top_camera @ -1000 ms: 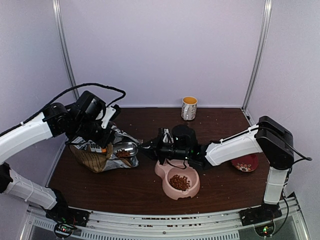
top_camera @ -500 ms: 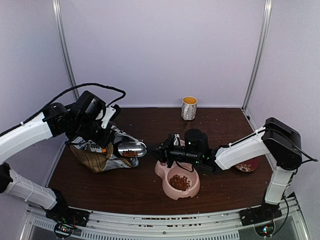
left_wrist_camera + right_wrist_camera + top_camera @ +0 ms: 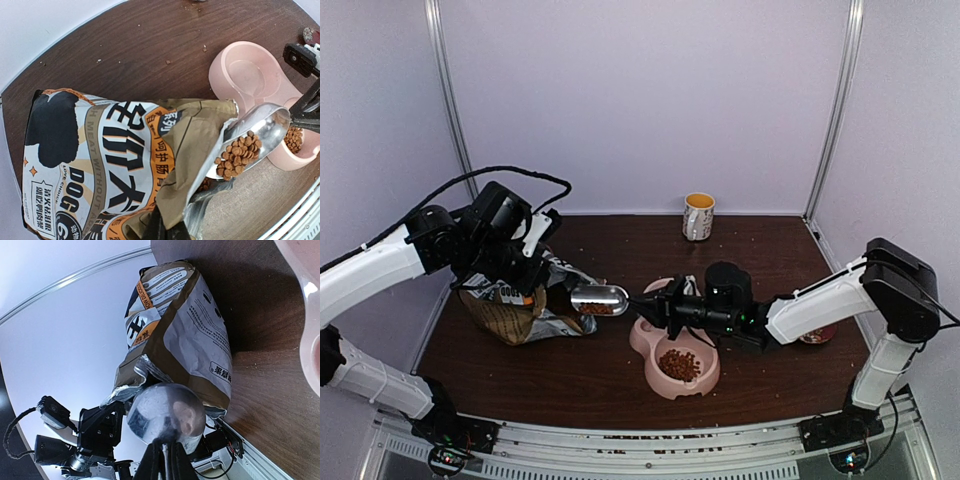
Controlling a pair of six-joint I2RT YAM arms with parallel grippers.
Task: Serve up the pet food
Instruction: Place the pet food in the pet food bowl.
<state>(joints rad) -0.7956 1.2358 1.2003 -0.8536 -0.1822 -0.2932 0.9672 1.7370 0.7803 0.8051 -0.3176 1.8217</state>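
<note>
The pet food bag (image 3: 510, 312) lies tilted on the left of the table, and my left gripper (image 3: 532, 283) is shut on its torn top edge (image 3: 167, 232). A metal scoop (image 3: 601, 298) hangs just outside the bag mouth, with my right gripper (image 3: 655, 305) shut on its handle. The scoop carries a heap of pet food (image 3: 237, 156). In the right wrist view only the scoop's shiny underside (image 3: 167, 412) shows, with the bag (image 3: 185, 340) behind it. The pink double bowl (image 3: 642, 345) sits right of the scoop; its near cup holds pet food (image 3: 680, 364) and its far cup (image 3: 250, 70) looks bare.
A yellow-lined mug (image 3: 698, 216) stands at the back centre. A dark red dish (image 3: 817, 330) lies at the right edge, partly behind my right arm. Loose pellets dot the table at the back and the front rail.
My right gripper has drawn the loaded scoop rightward out of the bag mouth, toward the pink bowl. The left gripper and the bag have stayed put.
</note>
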